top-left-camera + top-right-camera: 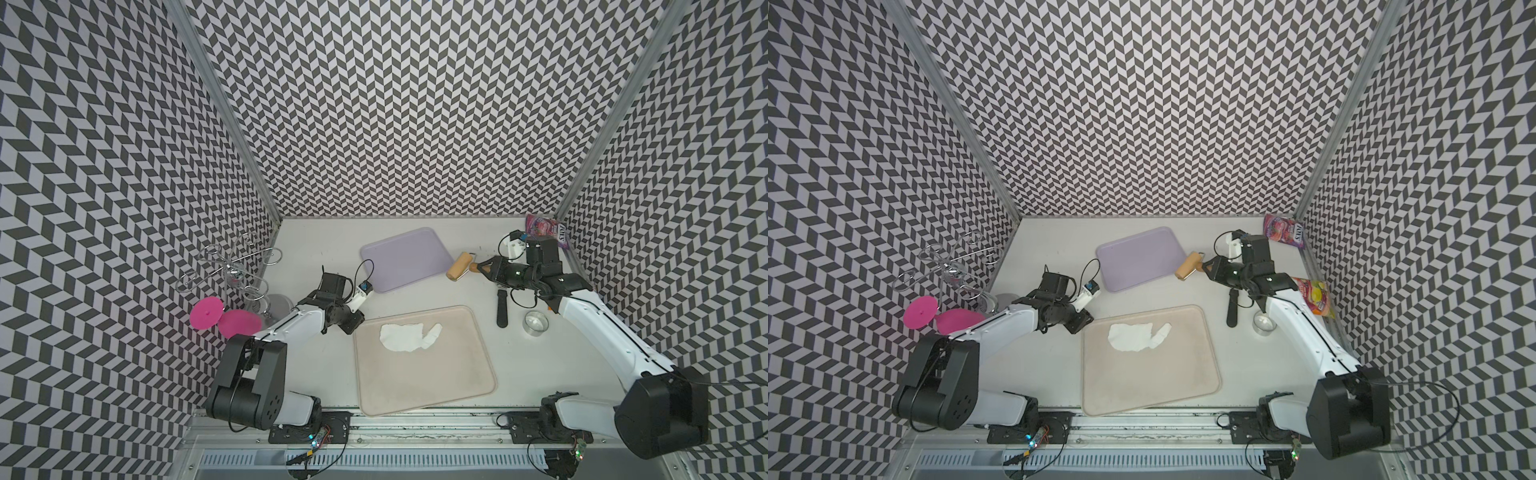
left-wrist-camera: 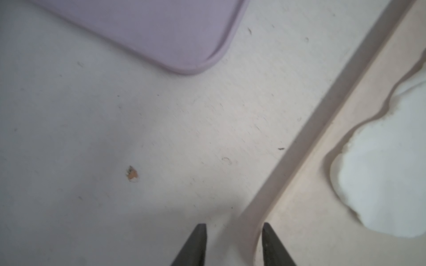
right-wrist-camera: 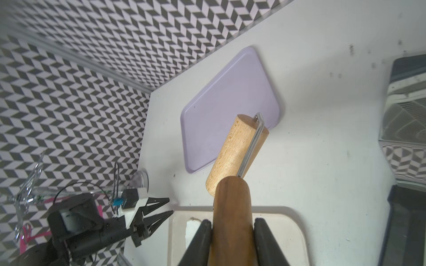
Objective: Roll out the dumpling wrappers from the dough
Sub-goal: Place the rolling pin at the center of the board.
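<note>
In a top view, the ragged white dough point(image 1: 409, 336) lies on the far half of the beige tray point(image 1: 436, 390); the right gripper point(image 1: 478, 266) clamps the wooden roller point(image 1: 459, 266) by its handle, just beside the lilac tray point(image 1: 405, 257). The left wrist view shows the left gripper point(image 2: 234, 230), jaws apart and empty, above the beige tray's corner. The right wrist view shows the handle pinched between black fingers point(image 3: 262, 235).

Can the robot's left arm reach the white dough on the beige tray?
Probably yes. The left arm hangs its open jaws over a corner of the beige tray; the dough lies close by, with nothing between.
</note>
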`<action>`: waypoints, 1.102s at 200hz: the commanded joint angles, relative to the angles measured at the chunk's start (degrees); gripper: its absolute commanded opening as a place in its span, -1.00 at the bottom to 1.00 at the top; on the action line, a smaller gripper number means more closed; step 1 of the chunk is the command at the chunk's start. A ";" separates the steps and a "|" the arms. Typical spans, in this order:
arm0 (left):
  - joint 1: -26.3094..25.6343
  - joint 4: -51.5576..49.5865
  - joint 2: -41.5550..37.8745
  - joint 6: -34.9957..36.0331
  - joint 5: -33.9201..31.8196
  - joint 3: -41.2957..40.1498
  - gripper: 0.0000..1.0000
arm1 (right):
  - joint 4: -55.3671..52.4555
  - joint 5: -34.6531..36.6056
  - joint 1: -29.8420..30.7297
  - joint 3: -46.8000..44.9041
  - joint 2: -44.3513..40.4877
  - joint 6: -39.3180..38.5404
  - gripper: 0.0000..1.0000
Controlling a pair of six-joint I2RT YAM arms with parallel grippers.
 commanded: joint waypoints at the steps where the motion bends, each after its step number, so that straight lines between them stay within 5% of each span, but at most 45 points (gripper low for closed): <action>1: 0.04 0.34 0.27 -0.56 0.00 3.20 0.01 | 13.64 2.50 -1.62 -1.75 -1.22 5.24 -1.00; 24: 0.58 -1.72 -1.84 -0.57 1.30 4.98 0.12 | 17.57 2.90 -3.11 -2.08 1.90 7.58 -1.00; 55: 2.84 -4.84 -7.52 -2.24 6.99 6.79 0.50 | 23.07 5.12 -4.10 -1.52 8.26 10.18 -1.00; 103: 5.46 -6.91 -13.78 -5.12 14.43 3.74 0.61 | 32.38 10.70 -3.98 1.42 19.24 15.07 -1.00; 153: 6.03 -0.80 -19.25 -7.32 8.28 -0.93 0.68 | 35.72 12.41 -3.94 6.46 29.45 17.25 -1.00; 220: 6.08 -2.73 -16.59 -7.01 9.93 -0.03 0.68 | 34.02 12.04 -1.44 3.66 32.32 18.33 -0.34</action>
